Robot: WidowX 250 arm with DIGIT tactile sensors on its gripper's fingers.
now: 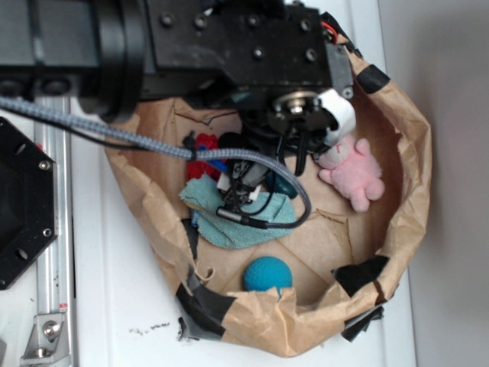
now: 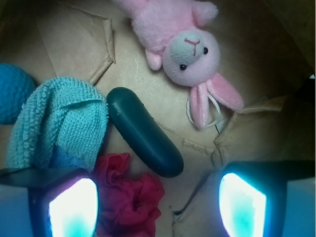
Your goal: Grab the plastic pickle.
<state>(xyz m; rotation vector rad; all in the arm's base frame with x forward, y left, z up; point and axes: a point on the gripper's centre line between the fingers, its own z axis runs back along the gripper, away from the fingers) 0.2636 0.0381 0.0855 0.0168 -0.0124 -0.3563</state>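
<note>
End effector [image 2: 158,205] spread above plastic pickle [image 2: 144,139], apparently not touching.

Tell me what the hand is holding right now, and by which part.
Nothing is held. In the wrist view the hand is open, its fingers apart above the plastic pickle, which lies free on the brown paper.

Pickle [image 2: 144,139] between cloth [image 2: 59,123] and bunny [image 2: 185,47] (scrunchie [image 2: 129,195] just beside), all in bag [image 1: 412,153].

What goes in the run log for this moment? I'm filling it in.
stage: approach | claw: open, empty | pickle: lying on paper, between the cloth and the pink bunny | grasped: no
</note>
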